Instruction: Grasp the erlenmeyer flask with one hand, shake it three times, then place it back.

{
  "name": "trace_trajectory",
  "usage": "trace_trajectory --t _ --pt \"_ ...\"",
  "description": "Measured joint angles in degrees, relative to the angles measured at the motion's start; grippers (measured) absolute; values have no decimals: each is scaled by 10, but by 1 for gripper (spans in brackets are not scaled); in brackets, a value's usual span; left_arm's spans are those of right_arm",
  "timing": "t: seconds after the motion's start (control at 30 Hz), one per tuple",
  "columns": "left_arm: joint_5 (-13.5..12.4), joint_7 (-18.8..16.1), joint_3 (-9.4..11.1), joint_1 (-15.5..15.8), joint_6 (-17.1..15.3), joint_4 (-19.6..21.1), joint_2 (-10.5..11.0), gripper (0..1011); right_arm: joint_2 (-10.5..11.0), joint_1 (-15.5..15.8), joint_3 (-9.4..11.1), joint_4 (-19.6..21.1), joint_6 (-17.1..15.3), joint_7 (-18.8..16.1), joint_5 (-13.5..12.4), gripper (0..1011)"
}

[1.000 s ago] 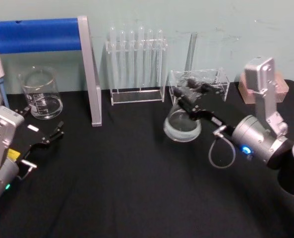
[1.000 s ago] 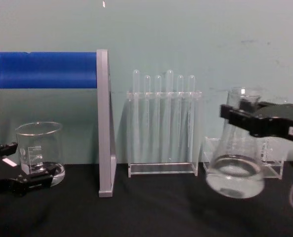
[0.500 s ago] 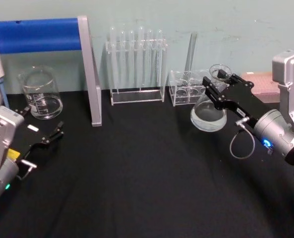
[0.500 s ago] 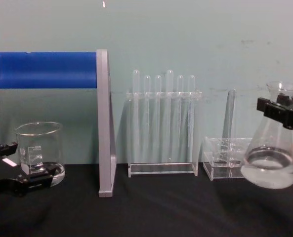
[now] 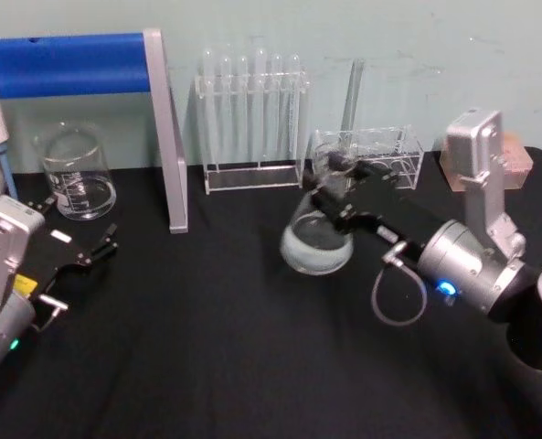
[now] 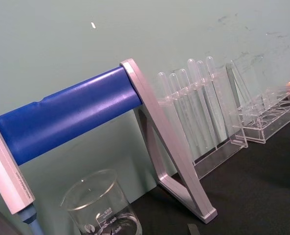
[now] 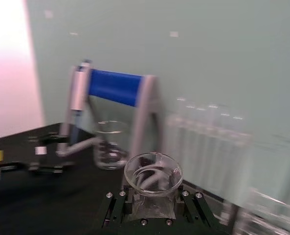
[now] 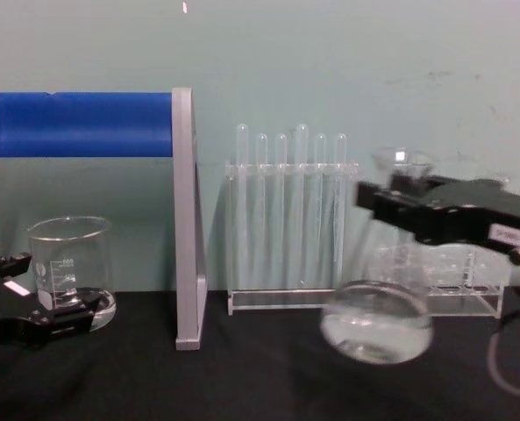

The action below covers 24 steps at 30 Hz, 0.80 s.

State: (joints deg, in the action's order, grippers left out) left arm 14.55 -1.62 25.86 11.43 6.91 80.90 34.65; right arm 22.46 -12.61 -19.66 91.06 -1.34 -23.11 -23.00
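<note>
Above the cloth point(image 5: 207, 320), erlenmeyer flask point(image 5: 316, 242) farther left than before (neck tight in right claw point(image 5: 332, 186)).

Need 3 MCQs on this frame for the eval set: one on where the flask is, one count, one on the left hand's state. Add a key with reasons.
1. Where is the erlenmeyer flask?
A. Standing on the table beside the beaker
B. In the right hand, in front of the test-tube rack's right end
C. In the left hand

2. How many test tubes stand in the test-tube rack?
A. Three
B. Nine
C. Six

3. What state is the left hand in?
A. Open, holding nothing
B. Shut on the beaker
C. Shut on a test tube

Key
1 B: the right hand is shut on the flask's neck, and the flask hangs tilted.
2 C: the chest view shows six rounded tube tops in a row.
3 A: its fingers are spread with nothing between them, near the beaker.
</note>
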Motion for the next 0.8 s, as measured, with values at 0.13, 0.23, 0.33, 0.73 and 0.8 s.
trace_trajectory --t 0.13,0.23,0.33,0.73,0.8 --pt "0 0 0 0 0 0 0 1001 1 1 -23 14 -3 -29 -9 449" --pt "0 0 0 0 0 0 0 1001 3 1 -38 23 -4 -46 -17 449" --pt "0 0 0 0 0 0 0 1001 6 0 -54 31 -6 -61 -23 450" --pt "0 0 0 0 0 0 0 1001 25 -5 -106 54 -11 -104 -42 449" --pt "0 0 0 0 0 0 0 1001 27 -5 -109 56 -11 -107 -43 449"
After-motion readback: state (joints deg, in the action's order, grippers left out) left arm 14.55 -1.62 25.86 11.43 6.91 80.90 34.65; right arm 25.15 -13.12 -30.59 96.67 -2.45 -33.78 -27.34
